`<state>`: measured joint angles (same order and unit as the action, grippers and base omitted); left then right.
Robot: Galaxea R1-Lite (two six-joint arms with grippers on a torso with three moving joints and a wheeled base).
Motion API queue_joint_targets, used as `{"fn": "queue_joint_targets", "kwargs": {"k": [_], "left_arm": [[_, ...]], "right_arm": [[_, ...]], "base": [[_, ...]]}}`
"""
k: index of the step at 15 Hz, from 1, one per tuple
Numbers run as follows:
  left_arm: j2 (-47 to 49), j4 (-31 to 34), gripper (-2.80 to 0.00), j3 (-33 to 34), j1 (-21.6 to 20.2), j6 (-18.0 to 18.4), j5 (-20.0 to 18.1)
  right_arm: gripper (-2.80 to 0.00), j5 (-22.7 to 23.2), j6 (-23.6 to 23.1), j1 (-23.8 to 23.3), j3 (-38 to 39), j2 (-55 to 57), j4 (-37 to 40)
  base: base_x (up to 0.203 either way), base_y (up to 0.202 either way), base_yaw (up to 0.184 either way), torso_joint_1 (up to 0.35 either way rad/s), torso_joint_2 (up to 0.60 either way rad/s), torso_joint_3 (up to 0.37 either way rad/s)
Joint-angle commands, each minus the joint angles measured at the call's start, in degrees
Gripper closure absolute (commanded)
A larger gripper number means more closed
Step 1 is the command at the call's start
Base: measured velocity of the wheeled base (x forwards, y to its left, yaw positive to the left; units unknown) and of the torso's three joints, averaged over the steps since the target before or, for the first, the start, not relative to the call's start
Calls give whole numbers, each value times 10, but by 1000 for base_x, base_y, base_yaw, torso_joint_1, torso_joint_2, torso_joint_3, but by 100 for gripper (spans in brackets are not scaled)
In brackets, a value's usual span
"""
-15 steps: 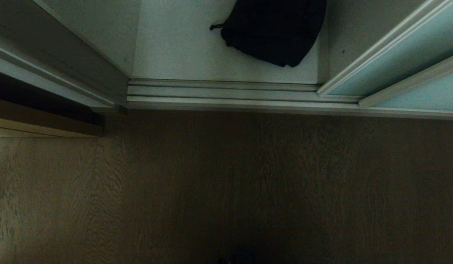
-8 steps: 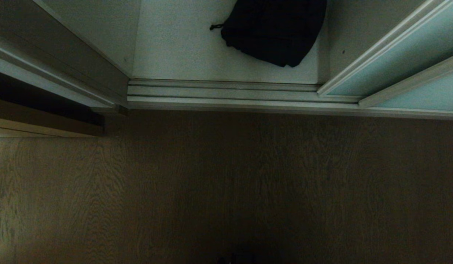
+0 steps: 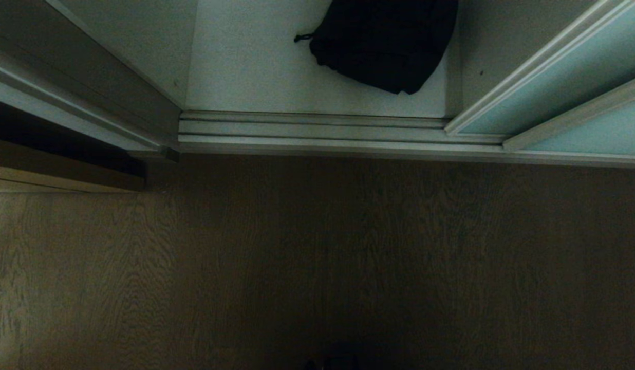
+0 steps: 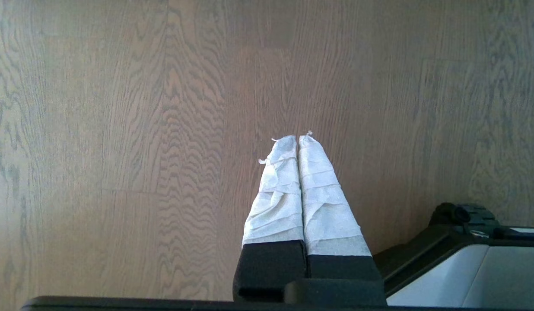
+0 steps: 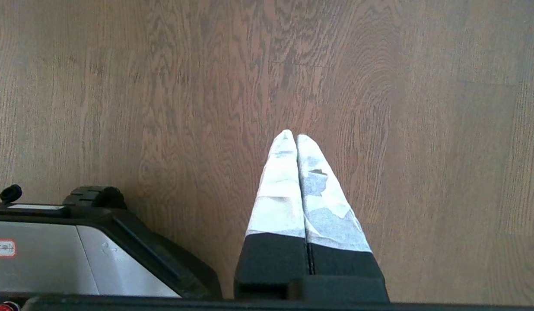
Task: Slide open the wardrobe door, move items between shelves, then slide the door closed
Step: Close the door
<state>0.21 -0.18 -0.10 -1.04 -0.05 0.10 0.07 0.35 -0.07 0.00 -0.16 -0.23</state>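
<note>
the black bag (image 3: 384,43) is lying on the bottom shelf (image 3: 245,67) inside the wardrobe, up at about twelve o'clock in the head view. its long side is running from about ten o'clock to four o'clock, and its little strap is poking out at nine o'clock. the sliding door (image 3: 548,87) is sitting off at two o'clock, so the way in is looking open.

the left hand (image 4: 298,139) is clenched on nothing and pointing at the wood floor (image 3: 317,267). the right hand (image 5: 291,134) is clenched on nothing too, over the same floor. neither hand is showing in the head view, so both are sitting well apart from the bag. the bag is lying a bit toward the right side, so the right hand is probably the nearer one to reach it.
</note>
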Motion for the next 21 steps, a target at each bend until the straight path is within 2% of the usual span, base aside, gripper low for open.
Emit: {"fn": "queue_joint_targets", "kwargs": {"k": [1, 8, 21], "left_arm": [[0, -1, 0, 0, 0, 0, 0], [0, 0, 0, 0, 0, 0, 0], [0, -1, 0, 0, 0, -2, -1]], "right_arm": [[0, 0, 0, 0, 0, 1, 0], [0, 0, 0, 0, 0, 1, 0], [0, 0, 0, 0, 0, 2, 0]], "base": [[0, 0, 0, 0, 0, 0], [0, 0, 0, 0, 1, 14], [0, 0, 0, 2, 2, 190]]}}
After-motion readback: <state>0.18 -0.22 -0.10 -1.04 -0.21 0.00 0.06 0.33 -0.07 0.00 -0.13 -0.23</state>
